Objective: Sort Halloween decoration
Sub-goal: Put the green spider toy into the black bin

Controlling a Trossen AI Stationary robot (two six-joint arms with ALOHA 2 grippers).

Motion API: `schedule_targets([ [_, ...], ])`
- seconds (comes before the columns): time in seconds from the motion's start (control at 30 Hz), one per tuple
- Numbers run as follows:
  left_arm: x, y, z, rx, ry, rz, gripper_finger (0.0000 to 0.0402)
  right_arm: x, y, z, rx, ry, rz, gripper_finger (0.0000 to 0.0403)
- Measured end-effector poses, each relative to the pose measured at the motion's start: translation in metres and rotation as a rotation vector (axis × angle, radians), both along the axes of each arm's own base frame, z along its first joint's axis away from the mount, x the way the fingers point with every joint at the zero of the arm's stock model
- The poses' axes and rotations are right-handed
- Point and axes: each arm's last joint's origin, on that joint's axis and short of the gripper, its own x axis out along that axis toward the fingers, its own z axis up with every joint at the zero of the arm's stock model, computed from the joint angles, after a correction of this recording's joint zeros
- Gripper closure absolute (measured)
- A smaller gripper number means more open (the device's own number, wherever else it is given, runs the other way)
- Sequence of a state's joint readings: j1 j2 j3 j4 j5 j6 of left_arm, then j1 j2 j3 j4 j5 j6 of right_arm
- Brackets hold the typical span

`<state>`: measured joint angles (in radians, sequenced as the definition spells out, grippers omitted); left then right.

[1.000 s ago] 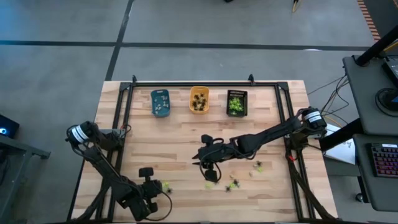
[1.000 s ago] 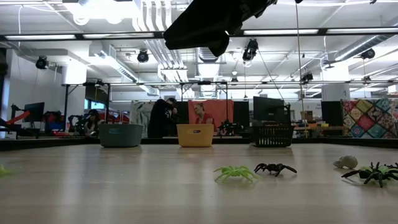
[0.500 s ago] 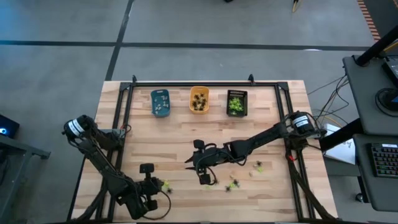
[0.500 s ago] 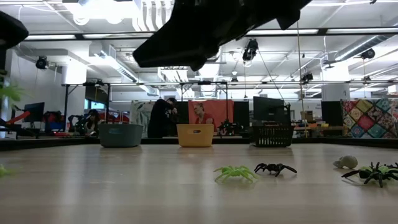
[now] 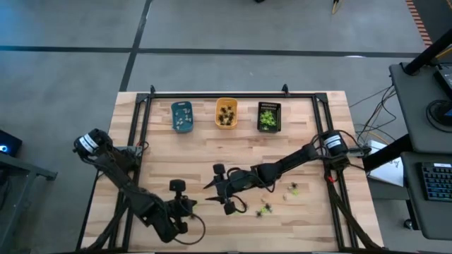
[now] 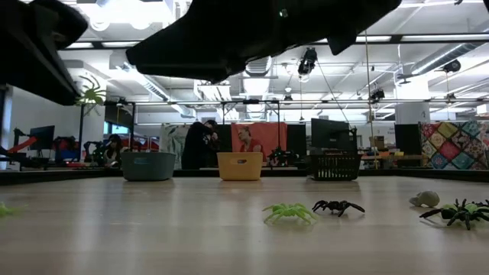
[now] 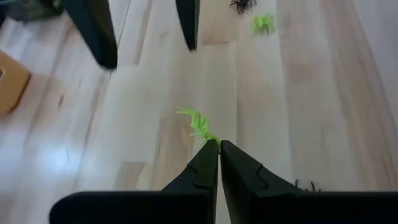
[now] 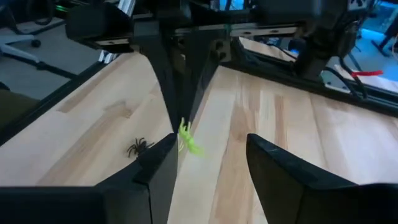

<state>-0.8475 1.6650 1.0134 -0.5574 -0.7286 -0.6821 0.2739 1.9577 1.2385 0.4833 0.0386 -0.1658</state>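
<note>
left wrist view: left gripper (image 7: 219, 146) pinches green spider (image 7: 198, 123).

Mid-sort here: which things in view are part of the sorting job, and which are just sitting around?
Job:
- yellow-green spider pinched in the shut left gripper
- open right gripper facing it
- loose spiders on the table
- blue tray, orange tray, black tray

Lying about:
- keyboard on the side desk
- people in the background
</note>
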Motion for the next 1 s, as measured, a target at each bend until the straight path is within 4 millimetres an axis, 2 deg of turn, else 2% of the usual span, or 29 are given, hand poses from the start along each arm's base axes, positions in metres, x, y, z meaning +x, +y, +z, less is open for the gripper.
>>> schedule_targets([
  [0.37,0.02,0.009,0.004,0.07,-0.027,-0.075,0.0401,0.004,0.003,-0.022,0.0,0.046,0.045,0.022],
  [0.6,0.026,0.013,0.004,0.045,-0.005,-0.084,0.0401,0.005,0.003,-0.021,-0.011,0.042,0.05,0.023],
  [0.77,0.025,0.013,0.004,0.044,-0.003,-0.086,0.0401,0.004,0.003,-0.022,-0.014,0.055,0.049,0.0268],
  [1.0,0.025,0.013,0.004,0.045,-0.002,-0.086,0.0401,0.004,0.003,-0.022,-0.029,0.054,0.056,0.0362],
])
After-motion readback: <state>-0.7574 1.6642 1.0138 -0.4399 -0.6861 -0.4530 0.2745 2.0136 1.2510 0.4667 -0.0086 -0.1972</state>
